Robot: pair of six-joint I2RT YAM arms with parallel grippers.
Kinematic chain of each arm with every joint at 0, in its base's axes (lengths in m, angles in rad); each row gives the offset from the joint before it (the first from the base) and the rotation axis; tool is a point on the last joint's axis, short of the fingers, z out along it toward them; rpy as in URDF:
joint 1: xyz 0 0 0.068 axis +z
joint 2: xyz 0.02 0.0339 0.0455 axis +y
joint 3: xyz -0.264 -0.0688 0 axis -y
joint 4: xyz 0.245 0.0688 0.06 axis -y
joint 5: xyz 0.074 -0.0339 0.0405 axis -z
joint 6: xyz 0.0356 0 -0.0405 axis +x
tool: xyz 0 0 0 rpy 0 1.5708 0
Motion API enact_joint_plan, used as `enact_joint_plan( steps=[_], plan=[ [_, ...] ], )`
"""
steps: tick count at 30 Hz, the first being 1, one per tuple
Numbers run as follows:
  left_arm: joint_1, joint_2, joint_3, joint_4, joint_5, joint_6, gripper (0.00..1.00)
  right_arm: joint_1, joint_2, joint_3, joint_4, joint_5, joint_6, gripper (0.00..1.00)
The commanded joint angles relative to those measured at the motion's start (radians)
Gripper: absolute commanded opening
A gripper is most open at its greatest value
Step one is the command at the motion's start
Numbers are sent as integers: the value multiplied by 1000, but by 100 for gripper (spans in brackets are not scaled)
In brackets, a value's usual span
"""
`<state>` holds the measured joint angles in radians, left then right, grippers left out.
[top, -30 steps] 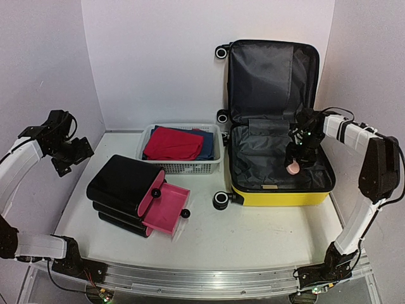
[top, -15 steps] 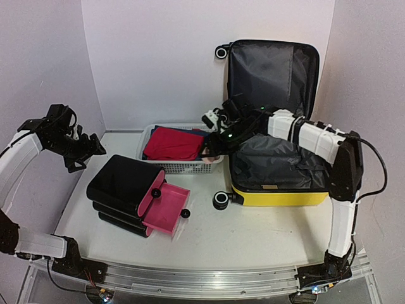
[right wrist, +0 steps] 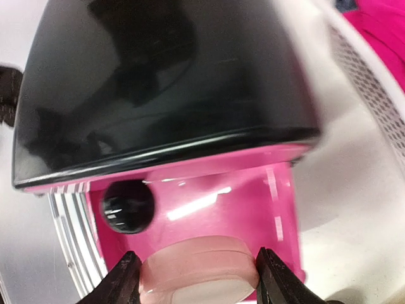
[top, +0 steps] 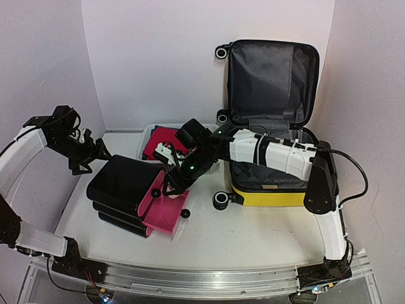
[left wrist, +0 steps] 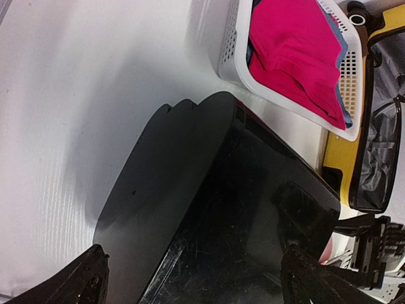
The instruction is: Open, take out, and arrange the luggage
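Observation:
The luggage [top: 278, 196], a yellow suitcase, lies open at the right with its grey-lined lid [top: 272, 76] upright against the back wall; its yellow edge [left wrist: 338, 158] shows in the left wrist view. My right arm reaches left across it. My right gripper [top: 169, 180] [right wrist: 197, 275] is shut on a pale pink round jar [right wrist: 196, 266], just above the open pink drawer [top: 166, 212] [right wrist: 240, 202] of the black case [top: 123, 183]. My left gripper [top: 101, 155] [left wrist: 196, 282] hangs open over the black case's [left wrist: 221, 209] top left, holding nothing.
A white mesh basket [top: 147, 131] [left wrist: 231, 44] with red cloth [top: 166, 140] [left wrist: 285, 50] stands behind the case, next to the suitcase. A black knob [right wrist: 126, 206] sits on the drawer above. Walls close in at the back and both sides.
My right arm has swung left from inside the suitcase, past the basket, to the pink drawer, carrying the jar. My left gripper has moved right, toward the black case.

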<state>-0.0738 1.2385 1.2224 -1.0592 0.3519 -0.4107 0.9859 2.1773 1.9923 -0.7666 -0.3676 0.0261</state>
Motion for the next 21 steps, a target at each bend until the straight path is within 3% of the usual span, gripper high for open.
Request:
enact_joint_plan(
  steps=[1,11,21],
  plan=[
    [-3,-12,17,-4,39,30,95,15,30,32,-1,25,-74,47],
    [-4,-18,15,-5,55,32,95,49,94,53,-3,55,-134,54],
    [-3,-13,15,-4,58,35,96,64,51,68,-7,120,-137,86]
  ],
)
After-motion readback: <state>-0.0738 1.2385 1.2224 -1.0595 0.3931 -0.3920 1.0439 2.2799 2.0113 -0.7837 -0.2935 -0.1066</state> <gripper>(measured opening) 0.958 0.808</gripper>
